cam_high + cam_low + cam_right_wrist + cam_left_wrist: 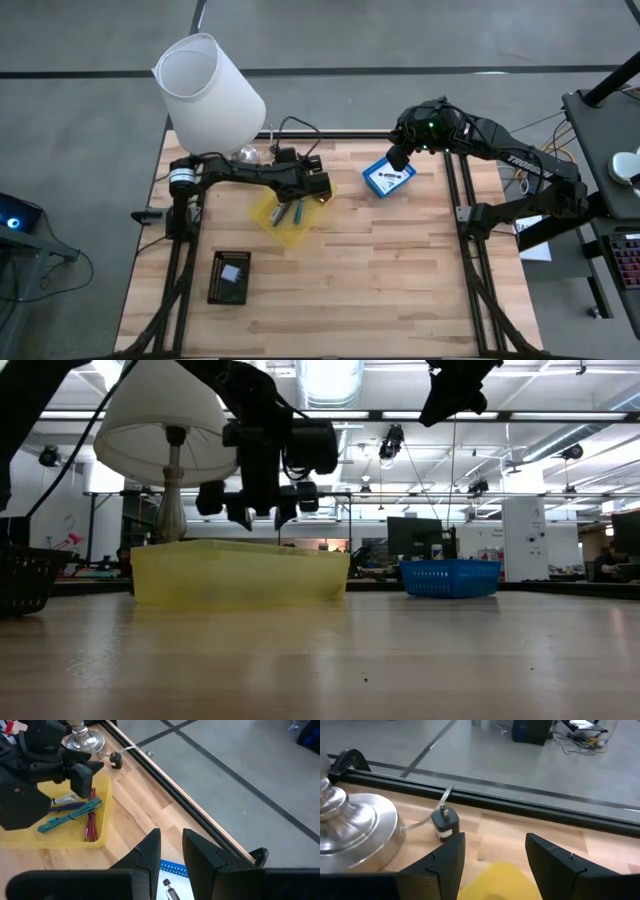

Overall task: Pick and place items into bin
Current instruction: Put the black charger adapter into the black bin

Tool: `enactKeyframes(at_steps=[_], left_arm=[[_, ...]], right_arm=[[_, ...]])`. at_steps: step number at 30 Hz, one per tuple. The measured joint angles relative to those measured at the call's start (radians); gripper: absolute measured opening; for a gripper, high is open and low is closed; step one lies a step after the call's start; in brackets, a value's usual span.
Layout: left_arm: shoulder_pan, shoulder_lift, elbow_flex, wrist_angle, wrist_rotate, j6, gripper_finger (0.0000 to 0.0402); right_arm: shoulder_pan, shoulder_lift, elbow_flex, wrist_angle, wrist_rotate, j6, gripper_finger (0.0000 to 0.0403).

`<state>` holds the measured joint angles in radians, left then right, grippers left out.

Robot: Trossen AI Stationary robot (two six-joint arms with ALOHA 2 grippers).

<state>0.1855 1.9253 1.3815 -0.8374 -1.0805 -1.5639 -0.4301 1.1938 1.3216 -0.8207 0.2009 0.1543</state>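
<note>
A yellow bin in the middle of the table holds a teal cord-like piece, a purple piece and a red stick-like piece. My left gripper hangs open and empty just above the bin's far right corner; the bin's edge shows between its fingers. My right gripper hangs open by a narrow gap and empty above the far edge of a small blue bin, which holds white packets and a small dark-and-silvery piece.
A white lamp stands at the far left, with its metal base and a black plug close behind the yellow bin. A black mesh basket with a white piece inside sits near the front left. The near and right table is bare wood.
</note>
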Motion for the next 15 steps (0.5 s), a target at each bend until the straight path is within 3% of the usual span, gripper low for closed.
enactKeyframes(at_steps=[15], left_arm=[[0.110,-0.011,0.000,-0.002,0.042,0.102,0.0199]], right_arm=[[0.000,0.000,0.000,-0.014,0.000,-0.004,0.0068]])
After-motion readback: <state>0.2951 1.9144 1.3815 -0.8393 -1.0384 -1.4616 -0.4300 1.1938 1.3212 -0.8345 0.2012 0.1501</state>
